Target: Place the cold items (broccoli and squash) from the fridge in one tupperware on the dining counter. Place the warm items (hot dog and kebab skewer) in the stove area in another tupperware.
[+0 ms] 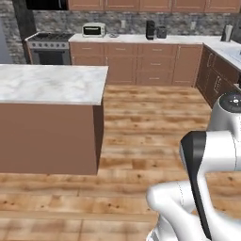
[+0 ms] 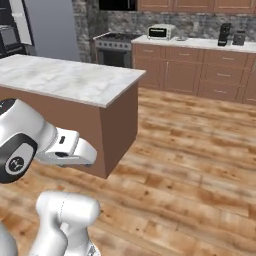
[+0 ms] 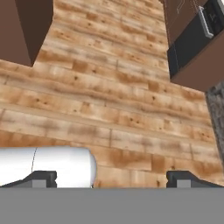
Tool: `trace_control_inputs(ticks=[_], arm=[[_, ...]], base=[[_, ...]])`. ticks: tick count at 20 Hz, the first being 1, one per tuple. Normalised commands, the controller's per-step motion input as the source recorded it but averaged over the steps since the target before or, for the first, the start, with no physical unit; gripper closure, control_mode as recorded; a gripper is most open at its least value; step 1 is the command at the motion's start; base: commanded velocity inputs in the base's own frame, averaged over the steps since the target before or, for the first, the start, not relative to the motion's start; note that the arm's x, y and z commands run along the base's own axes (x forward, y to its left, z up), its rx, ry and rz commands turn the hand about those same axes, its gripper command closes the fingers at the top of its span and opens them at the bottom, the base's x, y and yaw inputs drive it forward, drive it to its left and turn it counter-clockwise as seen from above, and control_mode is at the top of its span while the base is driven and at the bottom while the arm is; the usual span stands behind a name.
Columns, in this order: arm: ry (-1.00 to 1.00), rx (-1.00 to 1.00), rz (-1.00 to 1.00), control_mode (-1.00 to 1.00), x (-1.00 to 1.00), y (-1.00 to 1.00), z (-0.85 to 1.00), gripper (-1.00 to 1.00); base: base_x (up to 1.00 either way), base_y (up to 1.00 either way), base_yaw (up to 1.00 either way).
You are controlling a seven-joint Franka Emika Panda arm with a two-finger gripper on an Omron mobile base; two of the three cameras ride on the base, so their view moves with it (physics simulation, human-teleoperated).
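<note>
While the fingers [image 3: 112, 178] stand wide apart and hold nothing, they hang over the wooden floor [image 3: 109, 113]. A brown cabinet corner [image 3: 22, 26] sits off to one side of them. From the base views, a marble surface [image 1: 49, 82] on a brown base is near the arm. Far behind it is the stove area [image 1: 49, 47], a steel range among brown cabinets. A white toaster oven [image 1: 93, 30] rests on the back surface [image 1: 136, 38] beside the range.
</note>
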Motion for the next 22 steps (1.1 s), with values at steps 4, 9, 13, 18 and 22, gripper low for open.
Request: trace_control_inputs(ticks=[4,9,13,18,22], arm=[[0.0,0.0,0.0,1.0,0.0,0.0,0.0,-1.0],[0.0,0.0,0.0,1.0,0.0,0.0,0.0,-1.0],[0.0,0.0,0.0,1.0,0.0,0.0,0.0,-1.0],[0.0,0.0,0.0,1.0,0.0,0.0,0.0,-1.0],[0.0,0.0,0.0,1.0,0.0,0.0,0.0,-1.0]], base=[[1.0,-0.37,0.0],[1.0,-0.43,0.0],[1.0,-0.47,0.0],[1.0,-0.5,0.0],[1.0,-0.51,0.0]])
